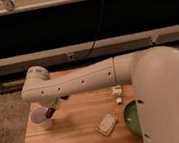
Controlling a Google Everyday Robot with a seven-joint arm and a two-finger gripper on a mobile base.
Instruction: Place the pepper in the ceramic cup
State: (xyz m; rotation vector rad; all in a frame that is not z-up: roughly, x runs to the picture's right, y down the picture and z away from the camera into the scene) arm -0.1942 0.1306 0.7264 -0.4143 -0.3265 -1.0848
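Arm [84, 79] outstretched, gripper [53, 106] down below wrist

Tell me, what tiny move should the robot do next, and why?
Probably nudge toward the ceramic cup's middle. The gripper hangs at its right rim in the picture, with the pepper in its jaws, just inside the edge rather than over the middle of the open mouth.

The arm [84, 79] is showing as smooth cream-white tubing, with a fat rounded segment filling the right foreground and a slimmer tapering link ending in a ball-like joint at left. Small dark screw dots are lining the slim link, a thin seam is ringing it, and dark slots are marking the fat segment. The gripper [52, 110] is sitting dark just beneath the left joint.
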